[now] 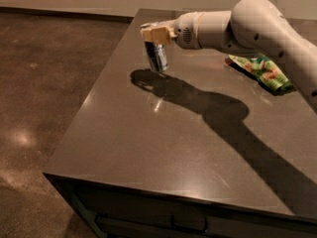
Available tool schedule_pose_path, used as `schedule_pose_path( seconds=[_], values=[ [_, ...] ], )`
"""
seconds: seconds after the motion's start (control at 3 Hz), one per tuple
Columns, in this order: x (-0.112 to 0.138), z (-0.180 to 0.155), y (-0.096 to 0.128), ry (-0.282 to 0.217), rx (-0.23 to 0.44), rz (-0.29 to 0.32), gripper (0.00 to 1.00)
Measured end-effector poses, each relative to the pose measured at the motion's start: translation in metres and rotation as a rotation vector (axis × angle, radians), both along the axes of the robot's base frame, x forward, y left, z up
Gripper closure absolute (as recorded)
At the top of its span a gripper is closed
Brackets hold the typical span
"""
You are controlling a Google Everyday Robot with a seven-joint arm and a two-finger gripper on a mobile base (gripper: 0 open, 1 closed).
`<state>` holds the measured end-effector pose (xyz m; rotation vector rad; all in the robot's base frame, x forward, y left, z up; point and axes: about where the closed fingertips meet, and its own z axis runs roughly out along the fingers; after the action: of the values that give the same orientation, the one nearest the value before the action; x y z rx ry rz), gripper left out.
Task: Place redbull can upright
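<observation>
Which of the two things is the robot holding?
The can: the gripper, over the table's far left, grips its top; the green bag lies apart.
</observation>
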<state>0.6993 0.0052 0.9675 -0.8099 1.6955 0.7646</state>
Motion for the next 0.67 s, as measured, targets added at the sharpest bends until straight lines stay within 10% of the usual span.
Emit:
schedule_pose_path(
  seconds=[0.67],
  values=[
    [-0.0021,-0.0031,-0.0155,-0.098,0.097,0.025,1.0]
  ],
)
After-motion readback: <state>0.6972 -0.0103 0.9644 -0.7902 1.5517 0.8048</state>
